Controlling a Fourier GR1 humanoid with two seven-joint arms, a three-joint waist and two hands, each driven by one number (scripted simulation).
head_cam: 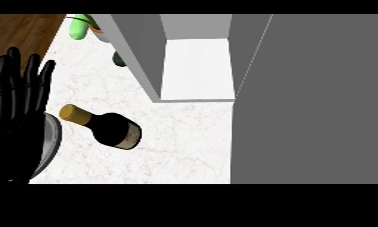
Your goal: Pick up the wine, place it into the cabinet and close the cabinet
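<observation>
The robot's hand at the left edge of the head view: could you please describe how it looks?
The left hand is plain black all over, with long, slender fingers and a thumb. A curved grey band at its lower right looks like the rim of a sink. No cables, markings or sleeves are visible. The right hand does not show.

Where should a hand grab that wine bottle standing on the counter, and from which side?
Probably round the dark body of the wine bottle, coming in from the left: it stands upright, cork end up, and the body is its widest part, with bare counter around it.
</observation>
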